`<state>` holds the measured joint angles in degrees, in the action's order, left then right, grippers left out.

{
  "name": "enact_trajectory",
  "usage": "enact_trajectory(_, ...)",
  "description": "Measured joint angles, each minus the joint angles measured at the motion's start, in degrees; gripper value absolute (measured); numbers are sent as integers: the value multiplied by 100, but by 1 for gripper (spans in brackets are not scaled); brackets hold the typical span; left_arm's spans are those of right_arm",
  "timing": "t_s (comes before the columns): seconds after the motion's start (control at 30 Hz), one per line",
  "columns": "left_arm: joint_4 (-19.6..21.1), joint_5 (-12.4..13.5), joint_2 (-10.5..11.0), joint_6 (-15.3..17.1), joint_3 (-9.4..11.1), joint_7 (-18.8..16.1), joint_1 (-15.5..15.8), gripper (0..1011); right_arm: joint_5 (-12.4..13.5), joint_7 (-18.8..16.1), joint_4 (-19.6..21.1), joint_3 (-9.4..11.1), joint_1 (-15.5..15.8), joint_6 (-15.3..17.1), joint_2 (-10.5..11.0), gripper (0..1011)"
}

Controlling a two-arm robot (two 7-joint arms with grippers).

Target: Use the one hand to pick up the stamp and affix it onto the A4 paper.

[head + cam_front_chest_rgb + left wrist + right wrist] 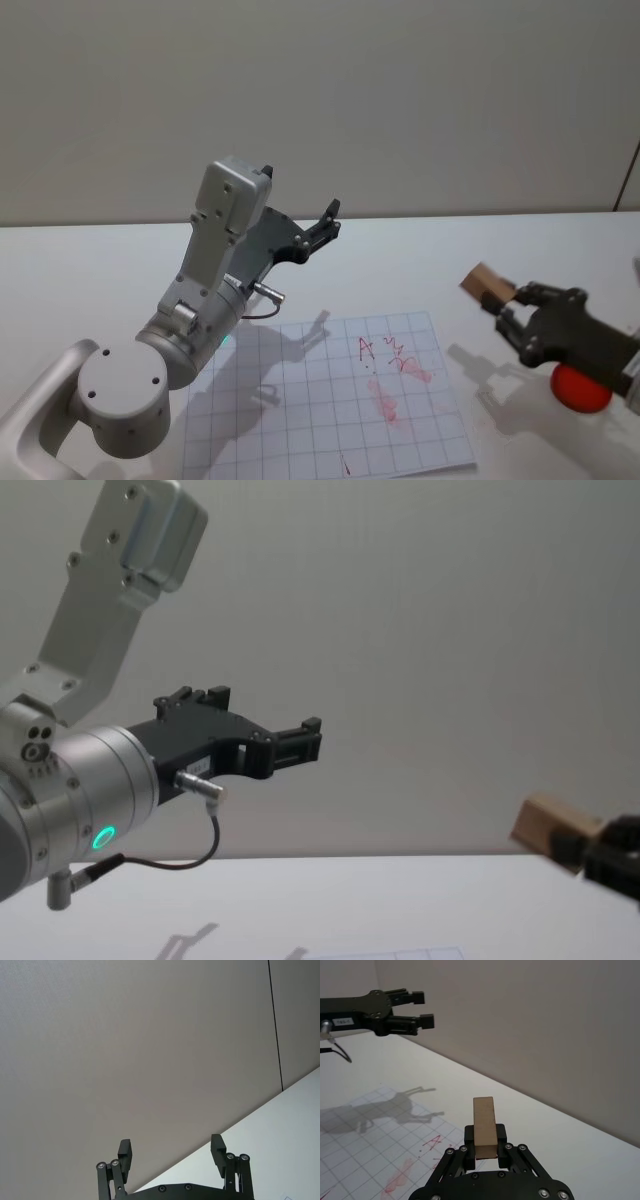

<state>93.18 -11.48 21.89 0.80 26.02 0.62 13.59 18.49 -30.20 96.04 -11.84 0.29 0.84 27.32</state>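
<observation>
The tan wooden stamp [487,285] is held in the air to the right of the A4 paper [330,400], with my right gripper [503,301] shut on it. It also shows upright between the black fingers in the right wrist view, stamp [485,1126], and at the right edge of the chest view, stamp [546,825]. The gridded paper lies flat on the white table and carries red marks [385,375]. My left gripper [328,222] hangs raised above the paper's far left corner, open and holding nothing, its fingertips [124,1150] set wide apart.
A red round object [580,388] sits on the table under the right gripper's body. The left arm's large silver wrist [160,340] with a green light looms over the paper's left side. A grey wall stands behind the table.
</observation>
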Motion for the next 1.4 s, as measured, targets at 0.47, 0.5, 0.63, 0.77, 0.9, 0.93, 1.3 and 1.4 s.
enact_trajectory(0.47, 0, 0, 0, 0, 0, 0, 0, 1001, 306, 964, 271, 395, 381, 72, 416, 219)
enact_trajectory(0.5, 0, 0, 0, 0, 0, 0, 0, 1001, 315, 997, 282, 416, 409, 87, 442, 219)
enact_trajectory(0.63, 0, 0, 0, 0, 0, 0, 0, 1001, 397, 1259, 354, 554, 610, 267, 612, 219)
enact_trajectory(0.77, 0, 0, 0, 0, 0, 0, 0, 1001, 452, 1397, 407, 658, 784, 428, 747, 218)
enact_trajectory(0.9, 0, 0, 0, 0, 0, 0, 0, 1001, 507, 1481, 445, 745, 956, 616, 877, 218)
enact_trajectory(0.93, 0, 0, 0, 0, 0, 0, 0, 1001, 521, 1489, 456, 777, 1018, 697, 927, 219)
enact_trajectory(1.3, 0, 0, 0, 0, 0, 0, 0, 1001, 532, 1239, 478, 910, 1352, 974, 1214, 219)
enact_trajectory(1.4, 0, 0, 0, 0, 0, 0, 0, 1001, 530, 1143, 470, 930, 1422, 998, 1268, 219)
